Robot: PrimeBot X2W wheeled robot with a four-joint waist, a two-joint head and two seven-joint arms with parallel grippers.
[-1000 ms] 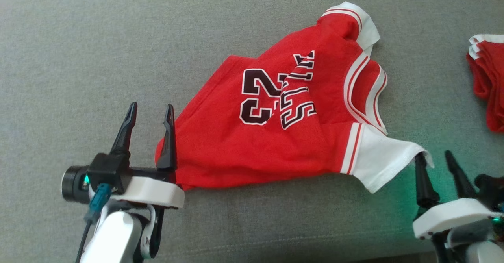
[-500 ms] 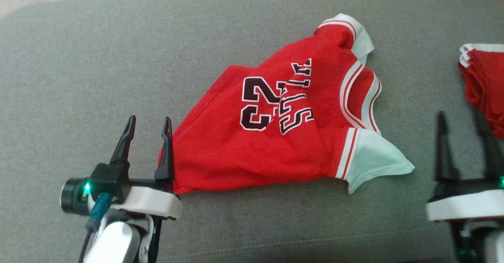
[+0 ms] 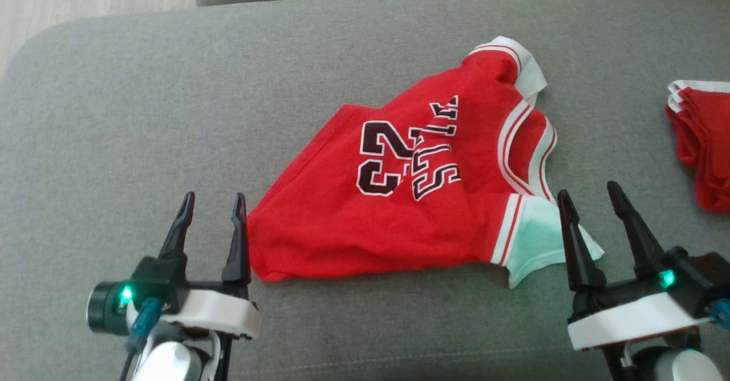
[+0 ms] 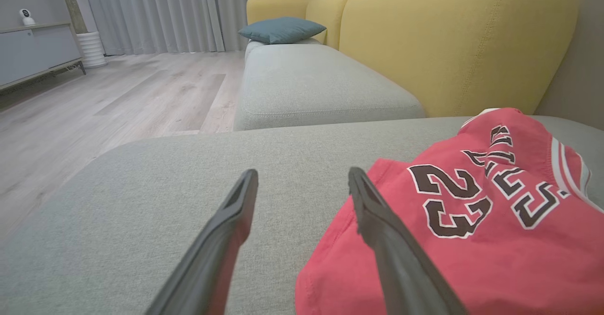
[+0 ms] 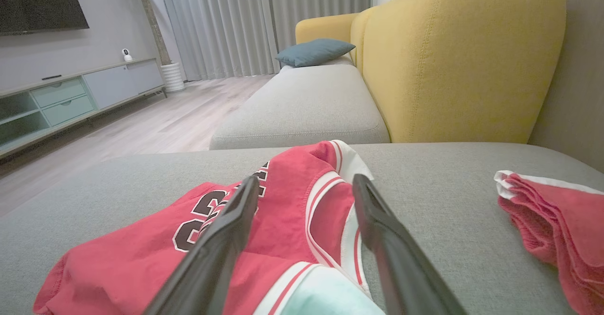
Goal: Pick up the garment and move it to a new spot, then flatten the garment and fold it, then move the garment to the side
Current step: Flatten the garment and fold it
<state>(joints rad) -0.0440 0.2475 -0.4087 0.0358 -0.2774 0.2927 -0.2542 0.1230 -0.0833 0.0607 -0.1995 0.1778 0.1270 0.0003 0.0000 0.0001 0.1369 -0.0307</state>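
On the grey sofa seat (image 3: 142, 113), the red jersey (image 3: 365, 227) lies rumpled between the left gripper (image 3: 214, 198) and right gripper (image 3: 588, 191), both spread wide and empty. It looks light, limp and quick to bunch; I'd pinch the hem corner (image 3: 262, 261) and the white sleeve (image 3: 533, 238).

The garment (image 3: 410, 198) lies on the cushion (image 3: 171, 113), folded pile (image 3: 704, 141) to its right.

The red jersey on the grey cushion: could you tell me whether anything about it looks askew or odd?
Yes. The red jersey lies rumpled rather than flat: a diagonal fold across its chest pushes the lettering over the number 23, and the far sleeve is bunched up. Nothing looks torn.
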